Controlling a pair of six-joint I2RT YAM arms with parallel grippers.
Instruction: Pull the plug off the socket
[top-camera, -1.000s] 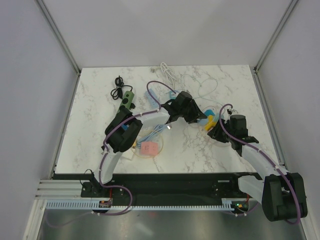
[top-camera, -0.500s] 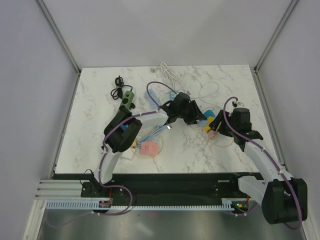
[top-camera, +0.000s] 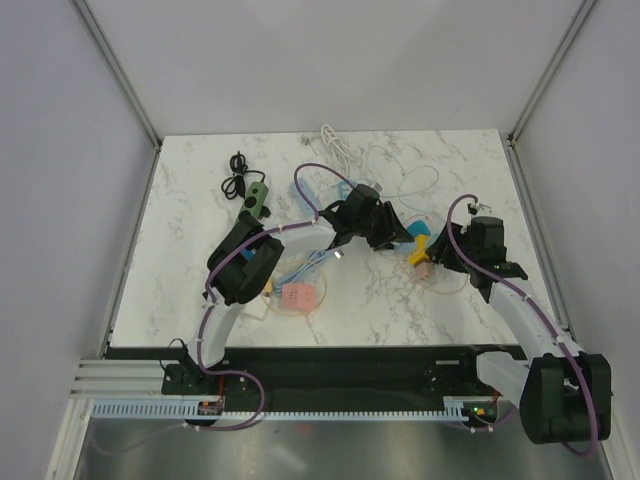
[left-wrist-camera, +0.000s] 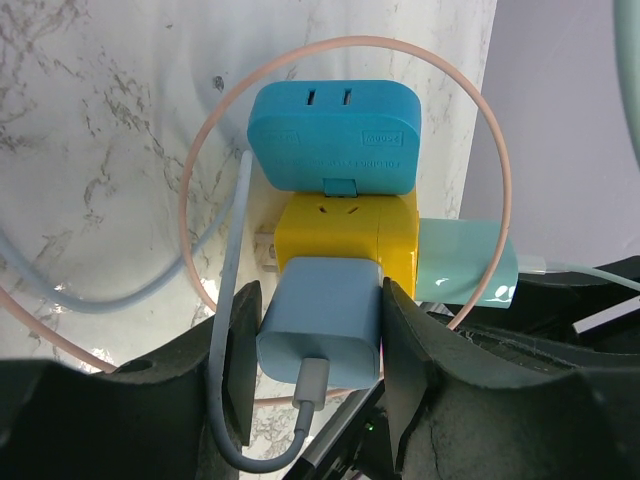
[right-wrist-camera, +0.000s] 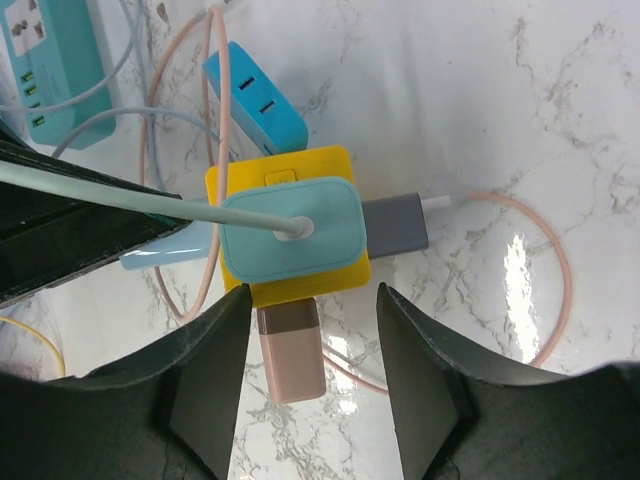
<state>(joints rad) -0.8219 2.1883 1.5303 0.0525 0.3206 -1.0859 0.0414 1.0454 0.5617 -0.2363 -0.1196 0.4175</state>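
A yellow cube socket (right-wrist-camera: 290, 225) lies on the marble table, also seen in the top view (top-camera: 418, 249) and the left wrist view (left-wrist-camera: 345, 230). Several plugs sit in it: a light-blue charger (left-wrist-camera: 322, 318), a teal one (right-wrist-camera: 290, 232), a blue one (left-wrist-camera: 335, 135), a grey one (right-wrist-camera: 395, 224) and a pink one (right-wrist-camera: 290, 350). My left gripper (left-wrist-camera: 318, 355) is shut on the light-blue charger. My right gripper (right-wrist-camera: 312, 345) is open, its jaws either side of the pink plug without touching it.
A teal power strip (right-wrist-camera: 55, 70) lies near the cube. A pink cable loop (left-wrist-camera: 200, 170) and pale blue cables surround it. A green socket with black cord (top-camera: 258, 199), a white cable (top-camera: 335, 145) and a pink block (top-camera: 297, 296) lie further left.
My right gripper has moved up and slightly right away from the yellow cube socket, now open around the pink plug. My left gripper holds steady on the light-blue charger.
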